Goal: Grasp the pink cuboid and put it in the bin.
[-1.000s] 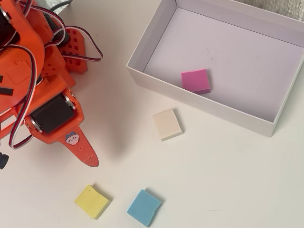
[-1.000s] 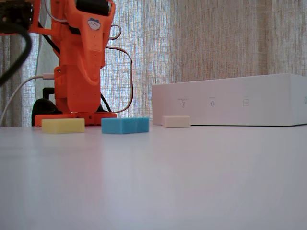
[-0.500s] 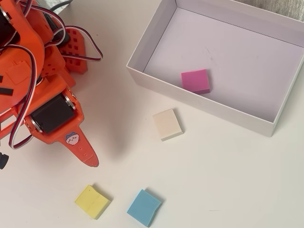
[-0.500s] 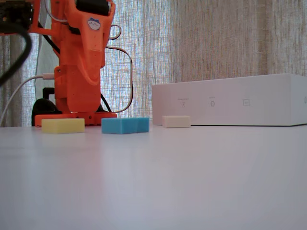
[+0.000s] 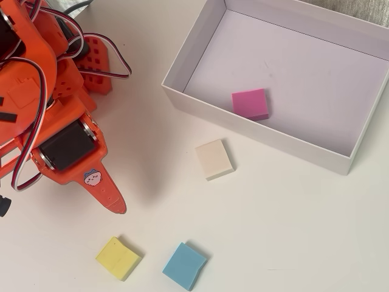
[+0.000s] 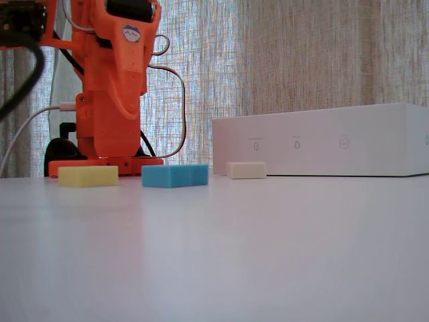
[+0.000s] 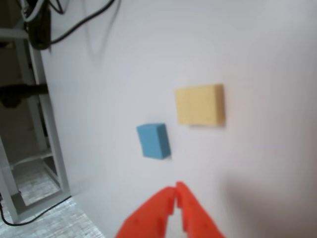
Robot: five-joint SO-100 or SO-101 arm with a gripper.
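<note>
Lying flat on the pale grey-lilac floor of the large shallow white cardboard bin [image 5: 182, 76], close to its near wall in the overhead view, the small matte magenta-pink cuboid [image 5: 250, 103] is already where the task wants it, and nothing is touching it. The orange two-finger gripper [image 7: 176, 194] is well apart from the bin, hanging above the white bench [image 5: 273, 225]; in the wrist view its jaws are closed tip against tip with nothing between them, pointing toward the small blue foam block [image 7: 153, 141] and the flat yellow foam block [image 7: 200, 104], which lie near each other on the bench. A cream square block [image 5: 214, 159] sits just outside the bin's near wall, apart from it. Across the last second the low fixed view shows no change at all: the orange arm [image 6: 110, 87] stands in the same pose by its base, and the yellow, blue and cream blocks keep their places, only the cream one in front of the bin's white side wall, the other two left of it. That stillness, with the jaws empty and the pink cuboid inside the bin, suggests that the placing is done and the arm is parked or close to it; judged from how things lie, nothing of the task appears to remain beyond holding clear of the other blocks.
</note>
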